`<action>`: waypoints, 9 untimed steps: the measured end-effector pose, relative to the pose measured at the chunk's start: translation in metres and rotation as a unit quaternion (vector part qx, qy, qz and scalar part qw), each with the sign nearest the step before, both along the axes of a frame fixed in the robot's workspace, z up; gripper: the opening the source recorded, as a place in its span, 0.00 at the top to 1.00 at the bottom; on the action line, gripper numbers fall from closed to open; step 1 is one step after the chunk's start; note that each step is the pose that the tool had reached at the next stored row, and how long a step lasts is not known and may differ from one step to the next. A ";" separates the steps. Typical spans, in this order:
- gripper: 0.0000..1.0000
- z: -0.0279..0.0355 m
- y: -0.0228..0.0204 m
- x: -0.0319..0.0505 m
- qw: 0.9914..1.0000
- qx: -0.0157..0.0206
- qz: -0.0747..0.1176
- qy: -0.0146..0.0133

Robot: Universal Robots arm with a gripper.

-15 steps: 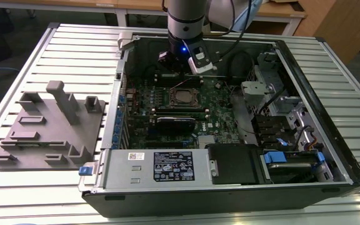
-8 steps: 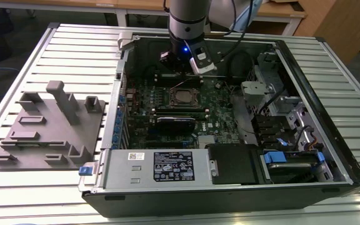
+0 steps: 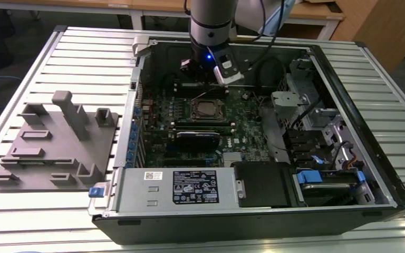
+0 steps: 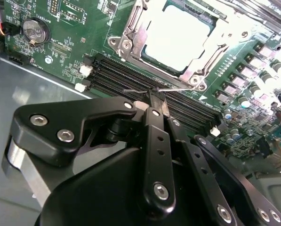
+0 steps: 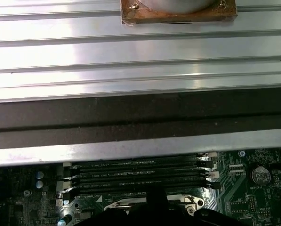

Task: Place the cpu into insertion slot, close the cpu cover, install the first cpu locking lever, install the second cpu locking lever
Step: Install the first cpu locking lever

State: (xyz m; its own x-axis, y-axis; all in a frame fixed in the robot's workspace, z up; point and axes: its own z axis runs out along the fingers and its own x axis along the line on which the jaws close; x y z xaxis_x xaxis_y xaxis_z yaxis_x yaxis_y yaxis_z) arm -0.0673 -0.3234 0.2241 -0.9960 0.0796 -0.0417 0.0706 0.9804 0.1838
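Cpu (image 4: 178,35) cut off by frame edge.

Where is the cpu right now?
The cpu sits in the insertion slot on the green board, beside the black memory slots in the second wrist view, just ahead of the gripper.

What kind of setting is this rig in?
Likely a lab or workshop test bench: an open computer case lies on a slatted metal table, a grey fixture block sits beside it, and wooden desks stand behind.
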 end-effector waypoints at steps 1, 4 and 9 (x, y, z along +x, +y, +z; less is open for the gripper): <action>0.90 -0.0006 0.0000 0.0000 1.000 0.001 0.000 -0.001; 0.90 -0.0021 0.0000 0.0000 1.000 0.002 0.000 -0.003; 0.90 -0.0047 -0.0001 0.0000 1.000 0.002 0.000 -0.004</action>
